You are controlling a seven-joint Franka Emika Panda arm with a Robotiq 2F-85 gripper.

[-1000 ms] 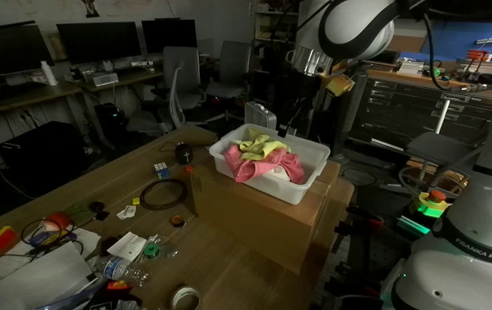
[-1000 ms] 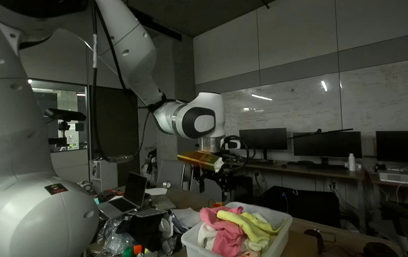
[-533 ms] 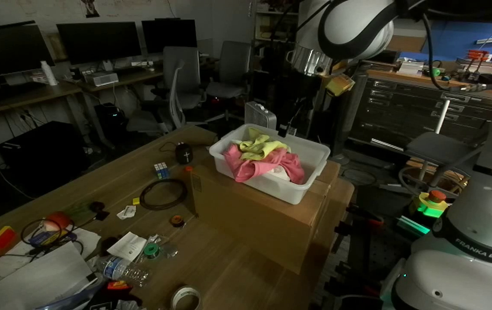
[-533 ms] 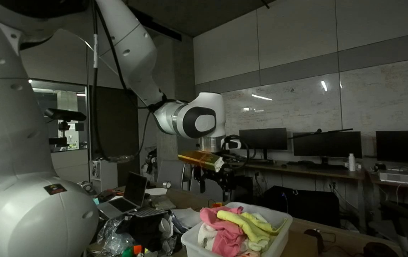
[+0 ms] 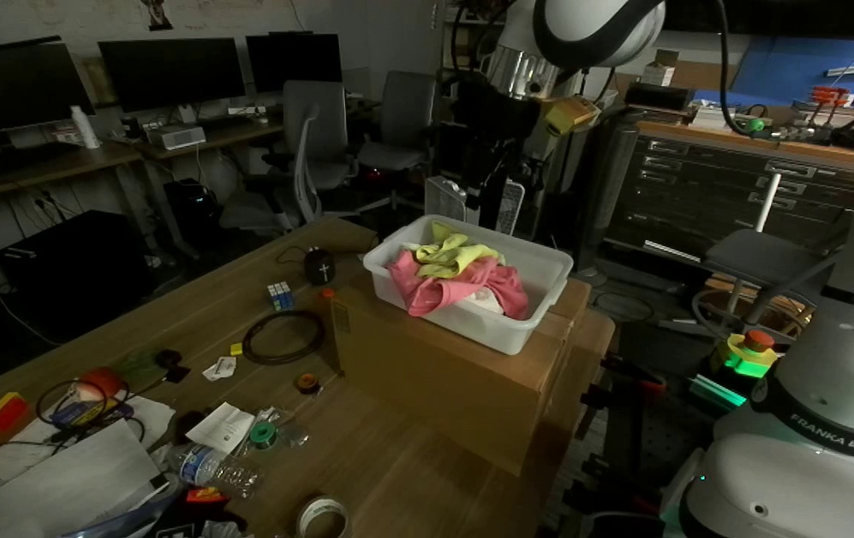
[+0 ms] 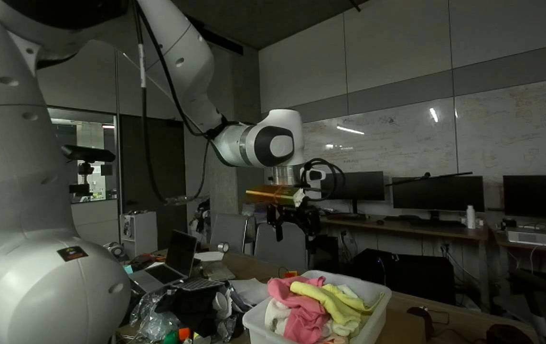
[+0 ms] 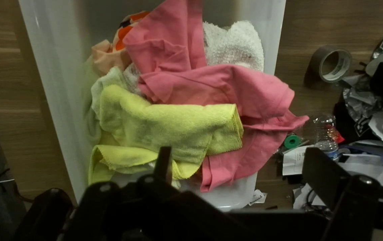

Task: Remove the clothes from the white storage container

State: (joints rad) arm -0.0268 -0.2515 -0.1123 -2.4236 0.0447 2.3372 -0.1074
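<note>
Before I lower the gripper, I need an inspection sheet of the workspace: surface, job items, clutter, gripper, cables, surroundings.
Surface: wooden table; cardboard box on it, bearing the white storage container.
Job's things: clothes (pink, yellow, white, peach) heaped inside the white storage container; a pink garment drapes over its rim.
Clutter: Rubik's cube, plastic bottle, tape roll and loose papers on the table.
Gripper: open, holding nothing, not touching the clothes.
Cables: black cable looping down beside the robot arm; dark coil, likely cable, on the table beside the box.
Surroundings: monitors, office chairs, drawer cabinet, red emergency-stop button.
</note>
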